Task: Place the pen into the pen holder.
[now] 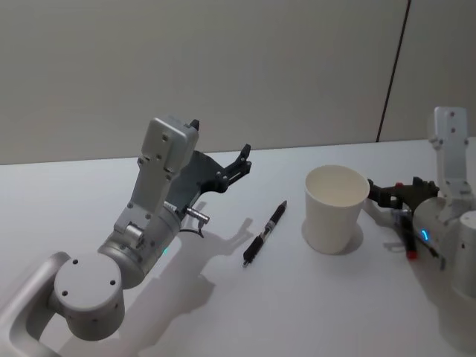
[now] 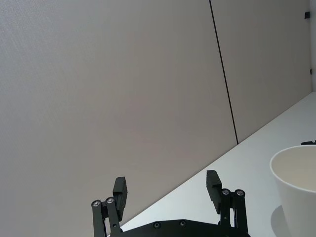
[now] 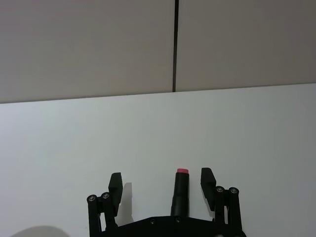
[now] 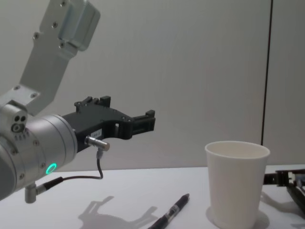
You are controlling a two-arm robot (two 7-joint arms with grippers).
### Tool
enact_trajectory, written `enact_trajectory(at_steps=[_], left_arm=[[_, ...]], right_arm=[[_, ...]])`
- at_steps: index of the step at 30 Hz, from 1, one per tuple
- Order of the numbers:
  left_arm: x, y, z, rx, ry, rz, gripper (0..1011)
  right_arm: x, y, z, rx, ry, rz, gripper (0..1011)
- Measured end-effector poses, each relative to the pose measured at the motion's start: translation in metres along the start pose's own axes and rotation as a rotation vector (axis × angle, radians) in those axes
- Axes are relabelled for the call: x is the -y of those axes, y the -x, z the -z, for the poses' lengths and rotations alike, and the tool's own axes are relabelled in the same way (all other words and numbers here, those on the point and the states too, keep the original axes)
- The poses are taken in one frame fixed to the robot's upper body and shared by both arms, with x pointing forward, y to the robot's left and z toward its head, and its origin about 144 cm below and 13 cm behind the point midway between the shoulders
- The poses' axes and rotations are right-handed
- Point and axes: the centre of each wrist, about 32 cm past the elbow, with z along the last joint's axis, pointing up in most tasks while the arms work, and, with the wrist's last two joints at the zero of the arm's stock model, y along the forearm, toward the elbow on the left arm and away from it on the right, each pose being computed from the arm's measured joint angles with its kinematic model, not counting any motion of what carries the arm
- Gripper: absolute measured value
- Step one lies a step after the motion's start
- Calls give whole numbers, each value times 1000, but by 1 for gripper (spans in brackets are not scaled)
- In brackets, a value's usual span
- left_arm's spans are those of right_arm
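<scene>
Head view: one pen holder (image 1: 335, 216); two pens, black pen (image 1: 265, 234), red-tipped pen (image 1: 407, 239); left gripper (image 1: 236, 167), right gripper (image 1: 387, 201) wide.

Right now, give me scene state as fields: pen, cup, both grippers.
pen: lying flat on table, left of cup, not held
cup: upright, mouth up
left gripper: raised above table, left of pen, jaws open, empty
right gripper: low, right of cup, jaws open
red-tipped marker: between right jaws, not clamped
task: pen not yet in cup
</scene>
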Motion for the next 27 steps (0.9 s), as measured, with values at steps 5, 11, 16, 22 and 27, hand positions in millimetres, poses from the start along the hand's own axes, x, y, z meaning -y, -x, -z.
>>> enact_trajectory(at_steps=[5,11,16,22,27], left_arm=[[0,0,0,0,0,0,1001],[0,0,0,0,0,0,1001],[0,0,0,0,0,0,1001],[0,0,0,0,0,0,1001],[0,0,0,0,0,0,1001]], right_arm=[[0,1,4,5,12,0,1002],[0,1,9,4,23,8,1001],[1,-1,13,0,26,17,1002],[1,-2,15,-2,25,22,1002],[2,-2,16,-4,24,26,907]])
